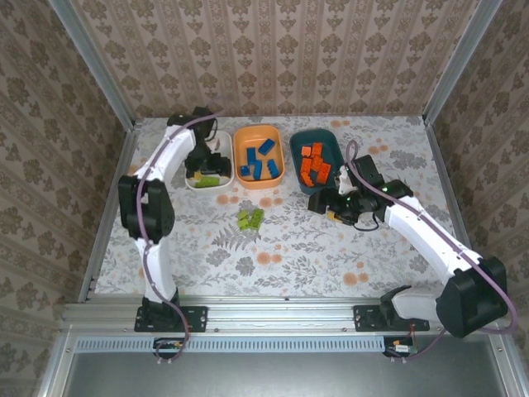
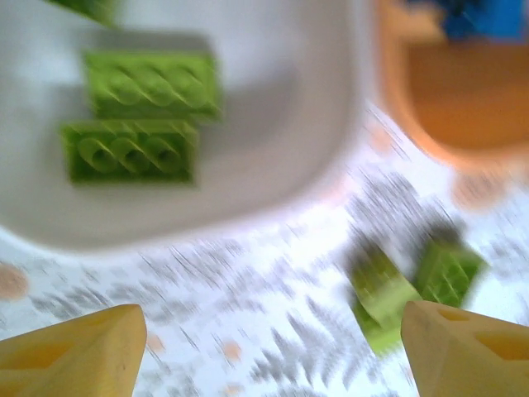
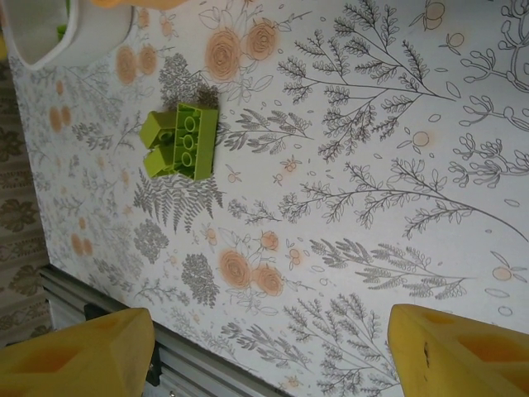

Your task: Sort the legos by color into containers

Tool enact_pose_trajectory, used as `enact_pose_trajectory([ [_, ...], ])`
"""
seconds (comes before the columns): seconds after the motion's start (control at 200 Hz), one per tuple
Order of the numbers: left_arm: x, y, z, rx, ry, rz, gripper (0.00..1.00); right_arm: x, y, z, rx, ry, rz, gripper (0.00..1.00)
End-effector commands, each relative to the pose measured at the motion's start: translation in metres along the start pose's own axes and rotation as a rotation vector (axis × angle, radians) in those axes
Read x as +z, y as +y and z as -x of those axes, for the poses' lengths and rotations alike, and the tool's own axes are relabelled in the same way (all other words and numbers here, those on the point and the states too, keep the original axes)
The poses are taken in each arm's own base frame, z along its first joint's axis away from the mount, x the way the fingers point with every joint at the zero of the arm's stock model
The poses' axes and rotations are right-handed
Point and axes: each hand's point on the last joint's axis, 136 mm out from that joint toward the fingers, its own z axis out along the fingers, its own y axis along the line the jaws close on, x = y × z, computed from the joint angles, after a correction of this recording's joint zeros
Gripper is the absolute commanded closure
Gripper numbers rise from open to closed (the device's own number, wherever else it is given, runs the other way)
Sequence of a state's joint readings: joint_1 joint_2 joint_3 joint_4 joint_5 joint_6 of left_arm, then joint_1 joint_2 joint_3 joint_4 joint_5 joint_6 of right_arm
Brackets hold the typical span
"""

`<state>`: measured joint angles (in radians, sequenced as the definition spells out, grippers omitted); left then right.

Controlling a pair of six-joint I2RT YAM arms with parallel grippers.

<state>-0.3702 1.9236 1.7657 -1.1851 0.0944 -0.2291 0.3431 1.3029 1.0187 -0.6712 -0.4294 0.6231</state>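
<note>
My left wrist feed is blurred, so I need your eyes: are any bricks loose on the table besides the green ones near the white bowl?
Observer: None that I see. That green cluster lies on the near side of the orange bowl.
Operator: And the orange ones?
Observer: The orange bricks sit in the teal bowl, right of the orange bowl.
Operator: And my other arm?
Observer: The right arm reaches in from the right of the cluster, on the near side of the teal bowl, its jaws open and empty.

Green legos (image 3: 180,142) near white bowl (image 2: 273,141)
</note>
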Motion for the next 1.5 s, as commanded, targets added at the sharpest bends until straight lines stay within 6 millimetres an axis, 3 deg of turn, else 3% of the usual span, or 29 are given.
enact_pose_trajectory([
  [0.0, 0.012, -0.039, -0.046, 0.111, 0.06, -0.022, 0.19, 0.004, 0.014, 0.014, -0.047, -0.013, 0.039, 0.24],
  [0.09, 0.03, -0.064, -0.074, 0.144, 0.093, -0.036, 0.21, 0.009, 0.017, 0.019, -0.047, -0.01, 0.05, 0.24],
  [0.175, 0.048, -0.08, -0.087, 0.16, 0.111, -0.041, 0.23, 0.008, 0.023, 0.023, -0.051, -0.013, 0.068, 0.24],
  [0.205, 0.054, -0.084, -0.09, 0.169, 0.117, -0.04, 0.24, 0.016, 0.019, 0.022, -0.04, 0.011, 0.059, 0.25],
  [0.49, 0.071, -0.115, -0.074, 0.277, 0.113, -0.01, 0.26, 0.016, 0.019, 0.02, -0.044, 0.024, 0.061, 0.25],
  [0.665, 0.083, -0.118, -0.061, 0.323, 0.132, 0.02, 0.28, 0.017, 0.012, 0.013, -0.028, 0.031, 0.05, 0.25],
  [0.685, 0.085, -0.118, -0.059, 0.327, 0.134, 0.022, 0.28, 0.009, 0.016, 0.012, -0.038, 0.011, 0.063, 0.25],
  [0.94, 0.103, -0.111, -0.049, 0.333, 0.181, 0.08, 0.31, -0.001, 0.009, 0.004, -0.023, -0.011, 0.049, 0.25],
  [1.245, 0.115, -0.113, -0.066, 0.326, 0.229, 0.068, 0.38, -0.006, 0.001, -0.004, 0.001, -0.027, 0.04, 0.25],
  [1.49, 0.12, -0.112, -0.073, 0.309, 0.246, 0.076, 0.53, -0.007, 0.002, -0.004, 0.01, -0.032, 0.048, 0.25],
])
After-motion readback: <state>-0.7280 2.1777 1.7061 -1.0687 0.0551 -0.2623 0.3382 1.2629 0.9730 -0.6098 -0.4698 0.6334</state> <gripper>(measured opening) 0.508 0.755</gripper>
